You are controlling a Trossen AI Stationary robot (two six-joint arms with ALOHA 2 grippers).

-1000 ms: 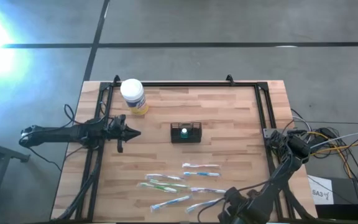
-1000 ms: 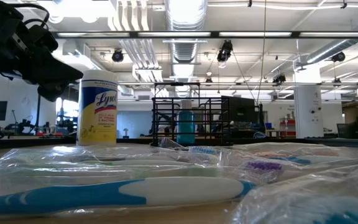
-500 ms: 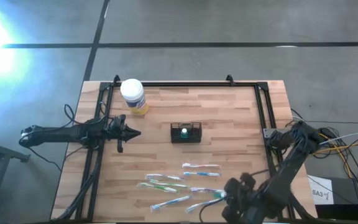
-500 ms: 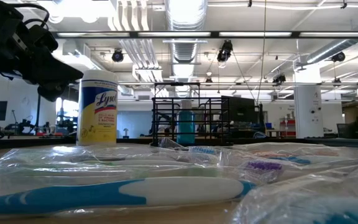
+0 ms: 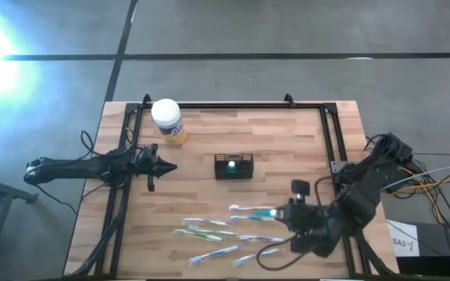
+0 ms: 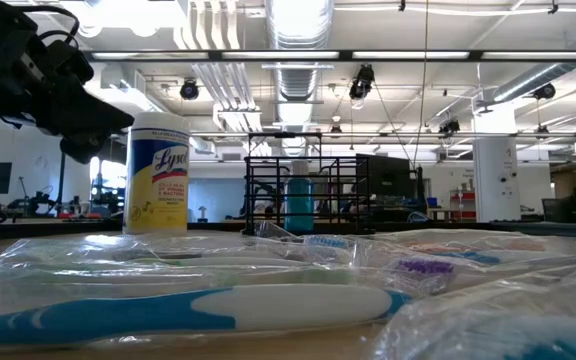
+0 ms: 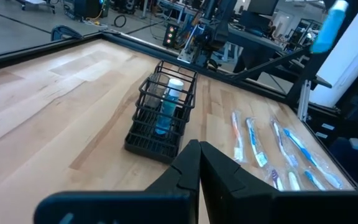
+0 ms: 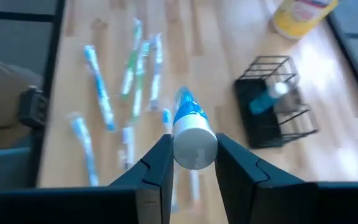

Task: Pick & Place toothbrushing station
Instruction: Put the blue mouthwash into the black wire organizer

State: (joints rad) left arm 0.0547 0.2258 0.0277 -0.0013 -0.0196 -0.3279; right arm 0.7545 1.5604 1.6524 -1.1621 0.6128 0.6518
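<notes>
Risk: toothpaste tube (image 8: 191,127) pinched between right gripper (image 8: 192,163) fingers (left gripper (image 7: 199,163) shut, empty) could slip or snag wire-mesh caddy (image 5: 233,165) rim.

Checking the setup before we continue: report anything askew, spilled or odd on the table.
Nothing stands out. The black mesh caddy stands upright mid-table, the wipes jar upright at the far left, and the packaged toothbrushes lie loosely scattered along the near edge.
</notes>
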